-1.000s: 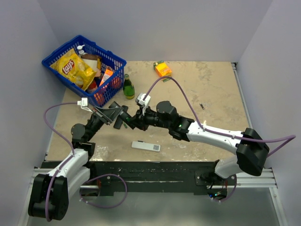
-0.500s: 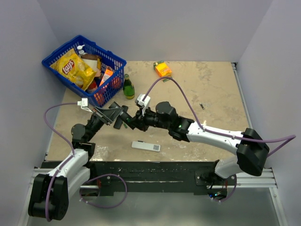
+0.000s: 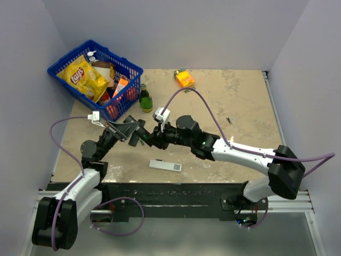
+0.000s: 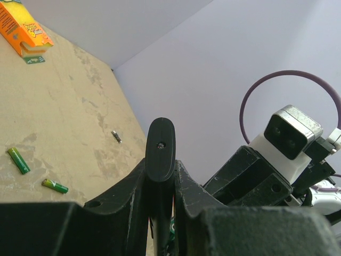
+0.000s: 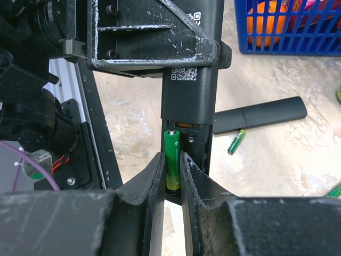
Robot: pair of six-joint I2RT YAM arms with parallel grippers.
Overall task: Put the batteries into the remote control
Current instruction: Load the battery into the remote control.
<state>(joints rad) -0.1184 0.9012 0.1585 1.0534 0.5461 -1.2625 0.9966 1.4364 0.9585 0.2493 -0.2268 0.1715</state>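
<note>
My left gripper is shut on the black remote control and holds it up off the table, back side toward my right gripper. In the right wrist view the remote has its battery bay open. My right gripper is shut on a green battery, which stands in the bay's left slot; the slot beside it shows a bare spring. More batteries lie loose on the table. In the top view both grippers meet at the remote.
A second black remote lies on the table under the grippers. A flat white remote lies near the front edge. A blue basket of groceries and a green bottle stand at the back left, an orange box farther back.
</note>
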